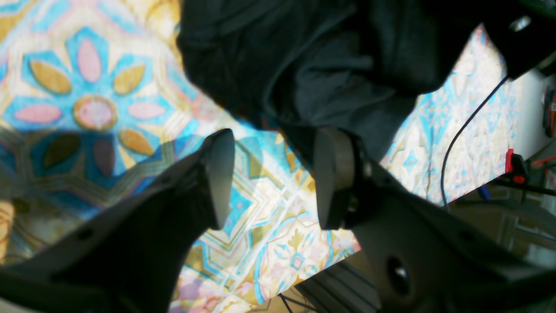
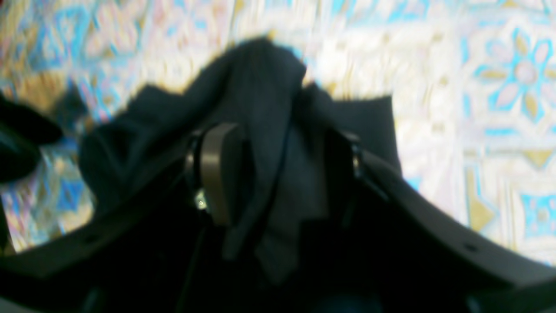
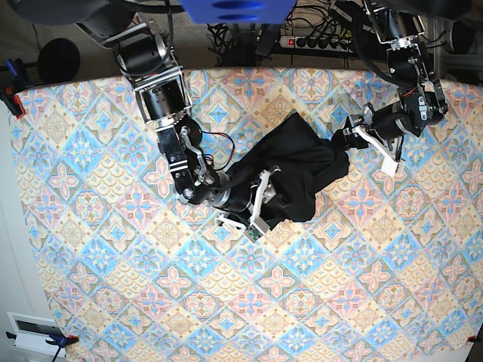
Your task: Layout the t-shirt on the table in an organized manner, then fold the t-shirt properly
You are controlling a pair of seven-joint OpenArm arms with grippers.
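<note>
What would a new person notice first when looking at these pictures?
First, the black t-shirt, lying crumpled near the middle of the colourful tiled table. Next, the two arms meeting it: the right gripper straddles its near edge with open jaws, and the left gripper sits at its opposite side.

The t-shirt (image 3: pixel 298 170) is soft matt black cloth; the table (image 3: pixel 98 249) wears smooth printed cloth.
</note>
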